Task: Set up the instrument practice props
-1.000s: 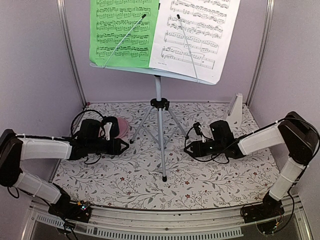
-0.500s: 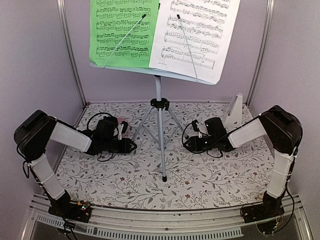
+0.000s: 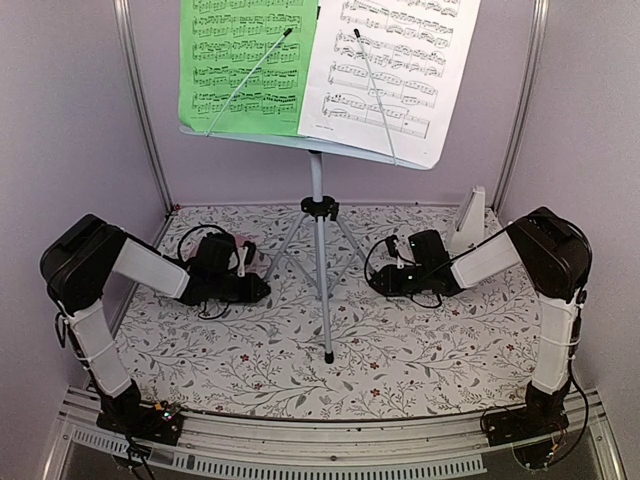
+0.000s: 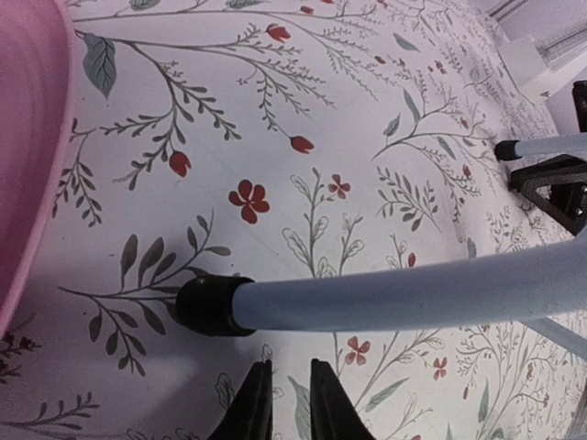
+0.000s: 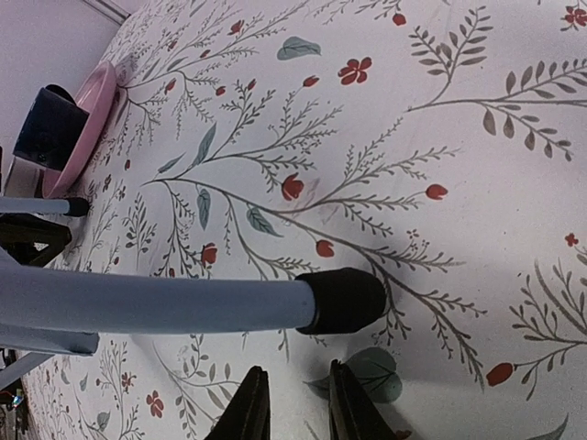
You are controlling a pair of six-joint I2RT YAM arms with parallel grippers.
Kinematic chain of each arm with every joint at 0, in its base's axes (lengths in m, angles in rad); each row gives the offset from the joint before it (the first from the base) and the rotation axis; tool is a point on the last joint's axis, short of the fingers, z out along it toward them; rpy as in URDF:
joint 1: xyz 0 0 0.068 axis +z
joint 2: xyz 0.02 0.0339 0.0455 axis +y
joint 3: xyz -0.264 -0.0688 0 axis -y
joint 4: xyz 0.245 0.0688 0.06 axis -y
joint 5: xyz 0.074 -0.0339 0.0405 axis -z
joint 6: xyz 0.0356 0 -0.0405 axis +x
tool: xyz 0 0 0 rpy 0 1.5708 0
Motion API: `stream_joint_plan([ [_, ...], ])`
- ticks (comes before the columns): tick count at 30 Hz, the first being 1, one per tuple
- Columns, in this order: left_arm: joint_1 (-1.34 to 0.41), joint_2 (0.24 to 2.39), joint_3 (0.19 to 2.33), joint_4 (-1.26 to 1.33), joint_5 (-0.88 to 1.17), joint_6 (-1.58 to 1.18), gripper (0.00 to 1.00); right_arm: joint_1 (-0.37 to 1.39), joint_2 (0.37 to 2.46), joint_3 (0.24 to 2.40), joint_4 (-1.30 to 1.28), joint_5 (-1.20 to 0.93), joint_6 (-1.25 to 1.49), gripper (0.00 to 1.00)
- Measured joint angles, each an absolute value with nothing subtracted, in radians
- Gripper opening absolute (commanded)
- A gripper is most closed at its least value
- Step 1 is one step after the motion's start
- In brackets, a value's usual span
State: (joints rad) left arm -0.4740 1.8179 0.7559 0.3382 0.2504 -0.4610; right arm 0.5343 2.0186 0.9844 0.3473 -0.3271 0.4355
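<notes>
The pale grey music stand [image 3: 317, 185] is upright mid-table. Its desk holds a green sheet [image 3: 245, 60] and a white sheet [image 3: 390, 65] side by side. A small white metronome [image 3: 473, 220] stands at the back right. My left gripper [image 3: 262, 287] lies low by the stand's left foot. In the left wrist view its fingertips [image 4: 287, 385] are a slim gap apart, just short of the black foot cap [image 4: 206, 305], and hold nothing. My right gripper [image 3: 372, 280] lies by the right foot. Its jaws [image 5: 293, 394] stand a little wider, below that cap [image 5: 344, 300], and hold nothing.
A pink plate [image 4: 27, 137] lies behind my left gripper. The right wrist view shows a dark blue cup [image 5: 50, 124] on it. The stand's third leg ends near the table's middle front [image 3: 328, 355]. Purple walls close in the back and both sides.
Both arms have folded upward at the elbows, and their wrists have shifted down toward the stand's feet. Both grippers' jaws have narrowed.
</notes>
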Motion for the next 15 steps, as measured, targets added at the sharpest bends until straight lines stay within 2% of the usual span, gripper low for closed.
stream_joint_plan([
  [15,-0.448,1.904,0.861,0.315,0.269,-0.44,0.11,0.503,2.079,1.064,0.34,-0.334,0.47,0.21],
])
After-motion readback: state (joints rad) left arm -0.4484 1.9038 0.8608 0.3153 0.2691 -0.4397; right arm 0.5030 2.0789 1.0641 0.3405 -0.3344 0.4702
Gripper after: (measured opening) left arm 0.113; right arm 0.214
